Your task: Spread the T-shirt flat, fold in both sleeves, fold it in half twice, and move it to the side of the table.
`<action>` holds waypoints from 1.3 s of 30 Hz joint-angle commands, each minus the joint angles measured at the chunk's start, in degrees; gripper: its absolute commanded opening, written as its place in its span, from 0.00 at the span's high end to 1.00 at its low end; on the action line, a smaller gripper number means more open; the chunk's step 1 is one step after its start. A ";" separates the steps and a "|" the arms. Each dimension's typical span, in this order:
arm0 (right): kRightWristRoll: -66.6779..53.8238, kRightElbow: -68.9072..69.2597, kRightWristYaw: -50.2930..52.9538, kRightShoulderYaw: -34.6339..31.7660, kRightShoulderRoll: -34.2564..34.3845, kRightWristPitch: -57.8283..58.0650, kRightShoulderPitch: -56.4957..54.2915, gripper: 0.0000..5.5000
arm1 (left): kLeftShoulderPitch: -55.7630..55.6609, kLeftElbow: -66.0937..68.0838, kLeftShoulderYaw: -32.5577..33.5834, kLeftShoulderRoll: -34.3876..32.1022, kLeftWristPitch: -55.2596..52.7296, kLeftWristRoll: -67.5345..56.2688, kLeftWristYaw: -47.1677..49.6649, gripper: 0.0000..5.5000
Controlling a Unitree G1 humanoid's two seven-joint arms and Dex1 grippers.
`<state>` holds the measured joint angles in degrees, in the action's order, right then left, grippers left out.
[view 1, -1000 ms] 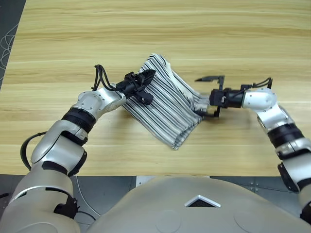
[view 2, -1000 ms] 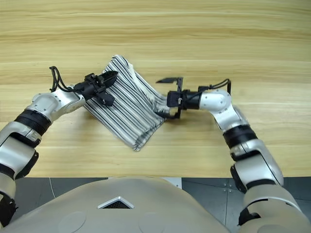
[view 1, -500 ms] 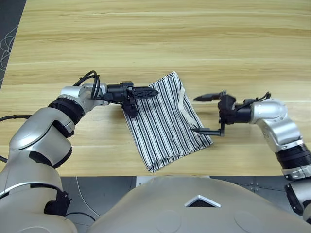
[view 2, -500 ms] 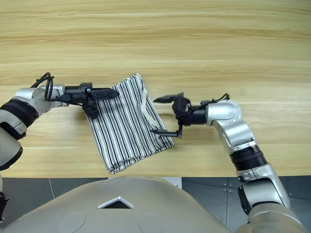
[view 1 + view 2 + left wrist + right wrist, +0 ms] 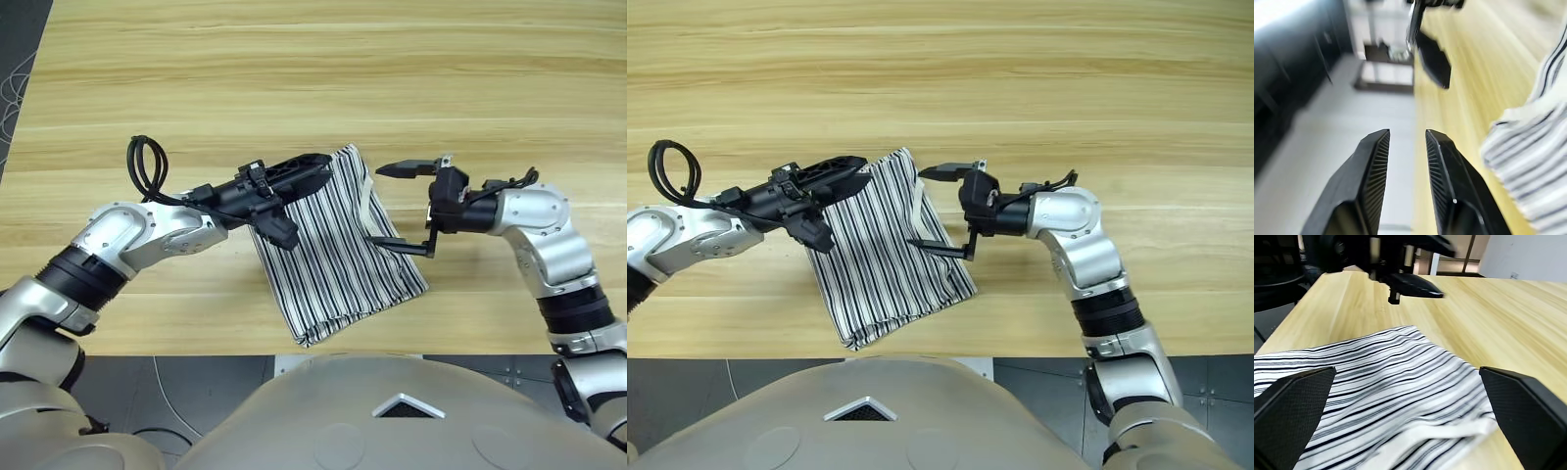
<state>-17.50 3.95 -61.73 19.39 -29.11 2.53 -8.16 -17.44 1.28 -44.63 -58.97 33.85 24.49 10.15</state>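
Note:
The striped T-shirt [image 5: 333, 245] lies folded into a compact rectangle on the wooden table [image 5: 294, 59], its near corner close to the front edge. My left gripper [image 5: 321, 164] hovers just above the shirt's far left corner, its fingers [image 5: 1374, 161] a narrow gap apart with nothing between them. Over the shirt's right edge, my right gripper [image 5: 392, 206] stands wide open and holds nothing. The right wrist view looks down on the striped cloth [image 5: 1376, 382] between the spread fingers. The left wrist view has the shirt's edge [image 5: 1528, 161] beside the fingers.
Bare wood stretches across the far half of the table and to both sides of the shirt. The table's front edge [image 5: 196, 348] runs just below the shirt, with dark floor [image 5: 20, 39] at the far left.
One second ago both grippers were at the shirt's corners, the right one open and empty; the shirt was then moved nearer the front edge. Since then the left gripper has lifted off its corner and the right has moved left over its edge.

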 commanded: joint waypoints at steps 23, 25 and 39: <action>50.28 -70.91 36.44 23.76 18.69 -31.54 -34.59 0.01 | 15.16 -15.64 25.00 9.30 -37.48 4.01 -26.49 0.75; 51.98 -71.31 38.68 24.63 16.64 -32.17 -34.36 0.01 | 14.47 -15.31 25.65 9.93 -37.11 4.63 -27.13 0.75; 46.38 -56.90 36.36 17.26 3.05 -28.77 -22.42 0.01 | 15.81 -12.87 29.79 11.23 -33.86 7.01 -29.37 0.75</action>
<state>26.16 -51.57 -20.07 35.38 -22.29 -33.36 -37.32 -2.02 -12.31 -15.75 -47.75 -0.69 30.76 -18.29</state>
